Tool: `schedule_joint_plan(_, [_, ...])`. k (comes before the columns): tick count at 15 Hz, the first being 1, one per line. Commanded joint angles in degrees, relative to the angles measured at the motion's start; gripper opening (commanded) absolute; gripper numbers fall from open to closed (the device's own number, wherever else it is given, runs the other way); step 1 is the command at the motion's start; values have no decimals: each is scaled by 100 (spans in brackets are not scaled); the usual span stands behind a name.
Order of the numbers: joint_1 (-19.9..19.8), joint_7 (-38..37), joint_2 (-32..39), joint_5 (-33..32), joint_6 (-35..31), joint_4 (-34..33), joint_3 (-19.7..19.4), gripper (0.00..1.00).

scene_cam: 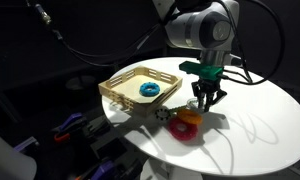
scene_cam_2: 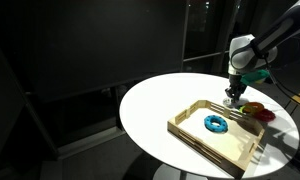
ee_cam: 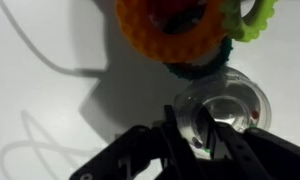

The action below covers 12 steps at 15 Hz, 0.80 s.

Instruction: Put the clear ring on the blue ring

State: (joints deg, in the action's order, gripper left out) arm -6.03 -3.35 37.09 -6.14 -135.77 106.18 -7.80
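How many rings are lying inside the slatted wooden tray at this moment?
1. The solid teal-blue ring lies flat near the middle of the light wooden tray, apart from its walls. Both exterior views show the tray floor, so a hidden one is unlikely.

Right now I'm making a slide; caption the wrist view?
End effector at the clear ring, orange ring just beyond it.
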Motion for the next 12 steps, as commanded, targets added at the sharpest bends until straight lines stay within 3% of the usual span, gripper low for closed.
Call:
schedule_joint_plan(1, [10,-66,-128,122,295,-92,26,9])
schedule_joint_plan(12, [83,-153,-996,106,764,106,54,9])
